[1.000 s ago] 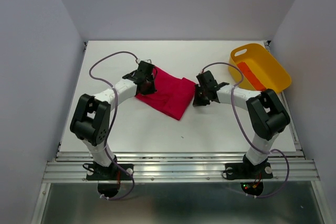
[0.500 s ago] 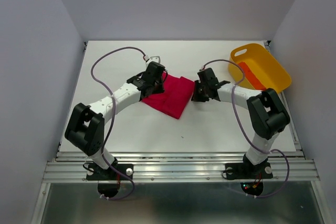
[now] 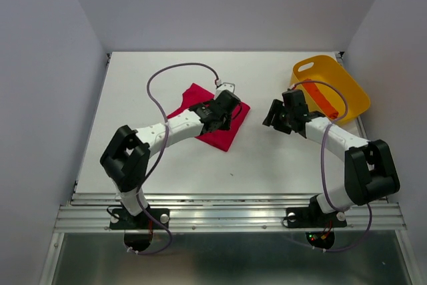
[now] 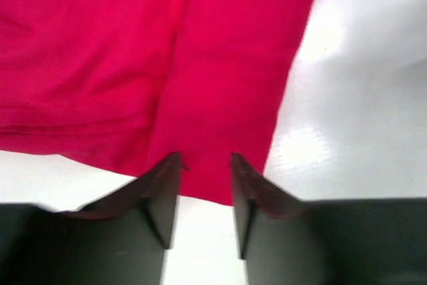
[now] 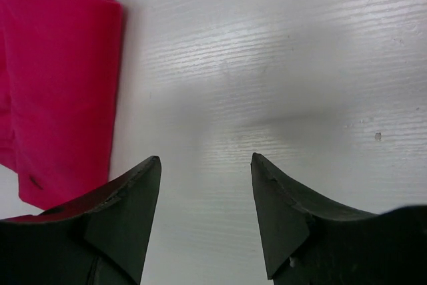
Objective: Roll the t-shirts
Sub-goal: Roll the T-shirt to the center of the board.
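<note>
- the yellow tub (image 3: 348, 86) sits on the white table (image 3: 147, 78) at its far right corner, and i place everything else from it.
- an orange-red shirt (image 3: 323, 100) lies inside the tub as a narrow roll along its floor.
- the crimson shirt (image 3: 191, 100) lies flat on the table, well apart from the tub on its left, folded into a rough rectangle with one corner turned away from the tub.
- my left gripper (image 4: 205, 165) hangs low over the end of the crimson shirt that faces the tub.
- in the left wrist view its fingers (image 4: 163, 191) stand a narrow gap apart, and the shirt's near hem shows in that gap. the cloth looks flat, not pinched.
- the same view shows a long fold line down the crimson shirt, with bare table past the edge on the tub side.
- my right gripper (image 5: 205, 165) hovers over bare table between the tub and the crimson shirt, nearer the tub.
- its fingers (image 5: 133, 205) are spread wide with nothing between them. only the white tabletop shows in the gap.
- in the right wrist view the crimson shirt's folded edge sits off to the left, clear of the fingers and not touching them.
</note>
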Controlling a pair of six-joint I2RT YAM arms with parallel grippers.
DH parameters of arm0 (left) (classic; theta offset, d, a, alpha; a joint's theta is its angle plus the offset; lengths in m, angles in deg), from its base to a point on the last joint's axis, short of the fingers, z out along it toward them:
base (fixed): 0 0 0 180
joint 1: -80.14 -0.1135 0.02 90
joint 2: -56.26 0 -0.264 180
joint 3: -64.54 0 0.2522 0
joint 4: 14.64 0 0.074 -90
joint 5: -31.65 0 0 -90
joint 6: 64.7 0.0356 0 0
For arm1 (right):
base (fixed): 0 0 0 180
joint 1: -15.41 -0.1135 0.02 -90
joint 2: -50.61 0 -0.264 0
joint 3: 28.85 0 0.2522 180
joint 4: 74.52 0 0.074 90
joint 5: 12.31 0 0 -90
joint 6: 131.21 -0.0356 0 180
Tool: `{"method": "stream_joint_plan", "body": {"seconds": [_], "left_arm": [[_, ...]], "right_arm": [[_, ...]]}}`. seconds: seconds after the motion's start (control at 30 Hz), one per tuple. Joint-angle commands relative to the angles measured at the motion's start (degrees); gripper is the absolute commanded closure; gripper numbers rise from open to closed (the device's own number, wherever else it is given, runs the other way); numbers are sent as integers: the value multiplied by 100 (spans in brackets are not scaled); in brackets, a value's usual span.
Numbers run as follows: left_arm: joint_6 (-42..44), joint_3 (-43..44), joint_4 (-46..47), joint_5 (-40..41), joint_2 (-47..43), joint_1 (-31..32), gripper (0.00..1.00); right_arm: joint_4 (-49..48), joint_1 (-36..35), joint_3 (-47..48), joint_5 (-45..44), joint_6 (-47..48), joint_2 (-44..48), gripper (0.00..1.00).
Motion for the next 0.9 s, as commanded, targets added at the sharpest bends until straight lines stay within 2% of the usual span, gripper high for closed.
{"method": "stream_joint_plan", "body": {"seconds": [0.0,0.03,0.1,0.2,0.23,0.5,0.6,0.7,0.87], "left_arm": [[98,280,-293,257,297,401,50],[98,323,-310,266,359,454,42],[98,385,-328,257,508,603,35],[106,464,-363,301,667,762,14],[124,482,-380,327,702,797,11],[203,666,-583,609,1299,964,11],[229,702,-583,661,1441,982,14],[229,772,-653,863,1616,982,18],[256,965,-723,1039,1933,956,33]], "right_arm": [[-22,-28,-87,-26,-105,209,37],[-22,-28,-87,-17,-105,218,36],[-13,-28,-96,9,-114,209,35],[-13,-28,-105,62,-114,192,35],[-22,-28,-105,62,-122,209,35],[-31,-28,-113,79,-114,253,34],[-22,-28,-131,71,-123,262,34],[-22,-28,-157,80,-131,271,34],[-40,-28,-184,290,-140,253,34]]}}
